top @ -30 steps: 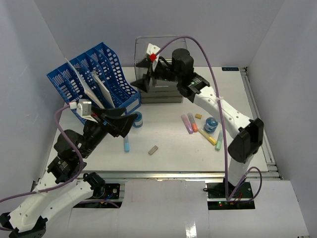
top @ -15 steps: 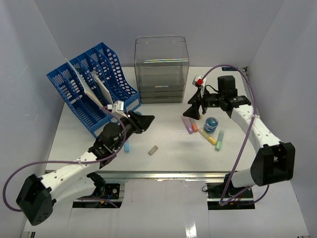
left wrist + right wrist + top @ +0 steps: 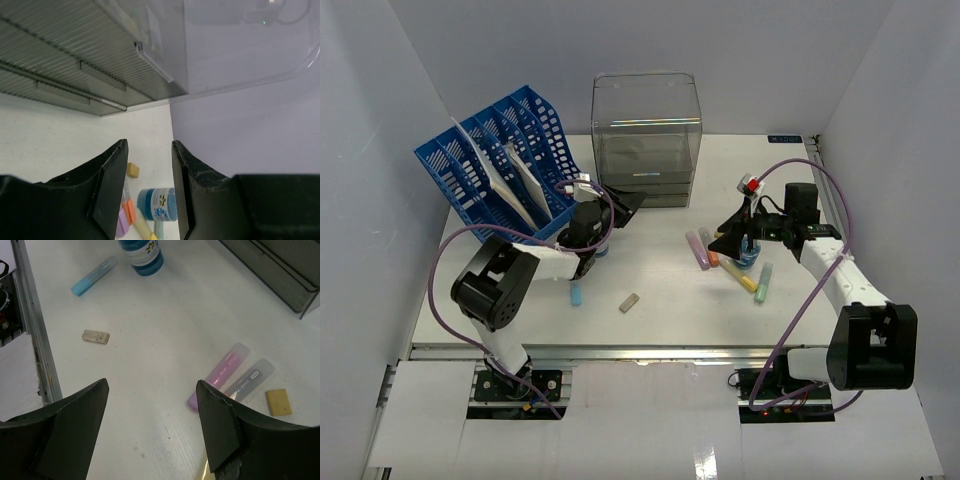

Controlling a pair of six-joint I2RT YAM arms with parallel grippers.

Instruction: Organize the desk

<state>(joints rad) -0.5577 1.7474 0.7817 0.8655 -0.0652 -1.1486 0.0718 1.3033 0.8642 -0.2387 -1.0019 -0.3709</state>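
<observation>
The white desk (image 3: 660, 325) carries scattered stationery. My left gripper (image 3: 625, 203) hovers by the front left corner of the clear drawer box (image 3: 645, 140). In the left wrist view my left gripper (image 3: 148, 145) stands part open, nothing between its fingers; the drawer box (image 3: 150, 45) fills the top. My right gripper (image 3: 728, 240) hangs over the pink highlighter (image 3: 697, 250) and orange highlighter (image 3: 711, 252), half hiding a blue jar (image 3: 748, 250). In the right wrist view my right gripper (image 3: 152, 385) is open and empty above bare desk (image 3: 150, 340), left of the pink highlighter (image 3: 218, 375).
A blue file rack (image 3: 500, 180) holding papers stands at the back left. A blue highlighter (image 3: 576, 294) and a grey eraser (image 3: 629, 302) lie front of centre. Yellow (image 3: 745, 278) and green (image 3: 763, 282) highlighters and a tan eraser (image 3: 722, 235) lie right. A metal rail (image 3: 640, 350) edges the front.
My left arm has swung from the front left up to the drawer box and its jaws have narrowed. My right gripper has come down from the drawer box to the highlighters.
</observation>
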